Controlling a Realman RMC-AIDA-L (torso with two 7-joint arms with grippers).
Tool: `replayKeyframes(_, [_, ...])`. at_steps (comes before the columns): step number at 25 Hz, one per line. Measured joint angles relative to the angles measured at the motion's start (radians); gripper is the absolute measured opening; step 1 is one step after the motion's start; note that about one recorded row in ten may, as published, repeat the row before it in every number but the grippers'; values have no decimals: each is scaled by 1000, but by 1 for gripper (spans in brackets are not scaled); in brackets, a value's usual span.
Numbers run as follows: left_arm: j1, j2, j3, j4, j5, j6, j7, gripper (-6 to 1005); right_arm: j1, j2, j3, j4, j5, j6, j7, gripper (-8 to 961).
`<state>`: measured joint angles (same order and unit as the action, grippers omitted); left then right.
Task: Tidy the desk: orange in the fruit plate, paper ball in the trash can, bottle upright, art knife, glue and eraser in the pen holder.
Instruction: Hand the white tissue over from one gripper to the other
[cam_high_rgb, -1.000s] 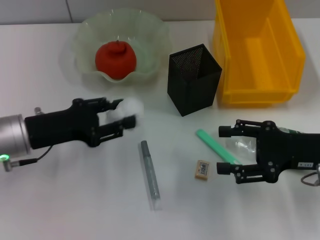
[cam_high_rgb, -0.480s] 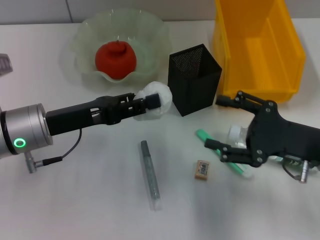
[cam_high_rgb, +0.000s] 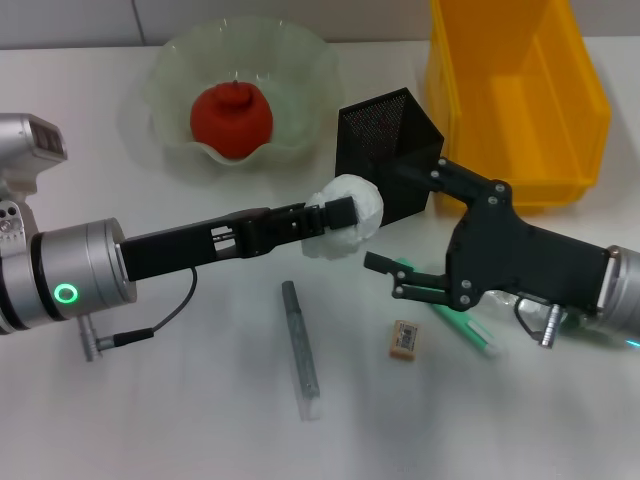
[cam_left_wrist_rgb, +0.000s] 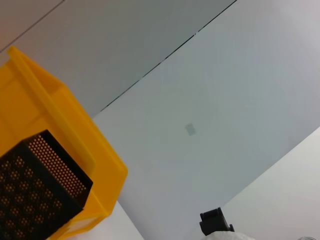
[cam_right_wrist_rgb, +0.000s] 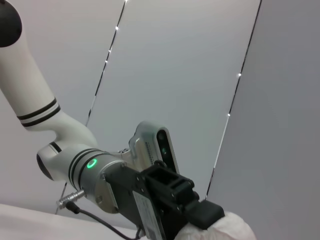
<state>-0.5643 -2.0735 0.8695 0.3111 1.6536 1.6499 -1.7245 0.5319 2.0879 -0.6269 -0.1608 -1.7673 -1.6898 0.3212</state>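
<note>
Since a second ago the left gripper (cam_high_rgb: 345, 215) has carried the paper ball (cam_high_rgb: 347, 230) rightward, and now holds it pinched aloft just short of the pen holder (cam_high_rgb: 389, 157), with the trash can (cam_high_rgb: 515, 100) beyond. The ball is round, with no long axis. The right gripper (cam_high_rgb: 410, 235) has risen, jaws wide and empty, above the eraser (cam_high_rgb: 404, 338).

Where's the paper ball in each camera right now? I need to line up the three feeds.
Head view: the paper ball sits mid-frame in the left claw, in front of the pen holder.
Left wrist view: only its top shows at the bottom edge.
Right wrist view: a white wad at the bottom edge, on the left claw's tip.
Shared landmark: the left claw's black fingertip.
</note>
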Motion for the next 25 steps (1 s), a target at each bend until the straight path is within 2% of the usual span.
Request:
replayKeyframes(15, [-12, -2, -7, -37, -2, -8, 10, 526, 48, 3, 2, 56, 5, 38, -38, 818])
replayKeyframes(21, [-13, -2, -8, -38, -7, -11, 10, 538, 49, 3, 2, 57, 5, 38, -38, 661])
replayKeyframes(25, [-7, 0, -8, -38, -23, -10, 17, 545, 51, 3, 3, 57, 6, 38, -34, 589])
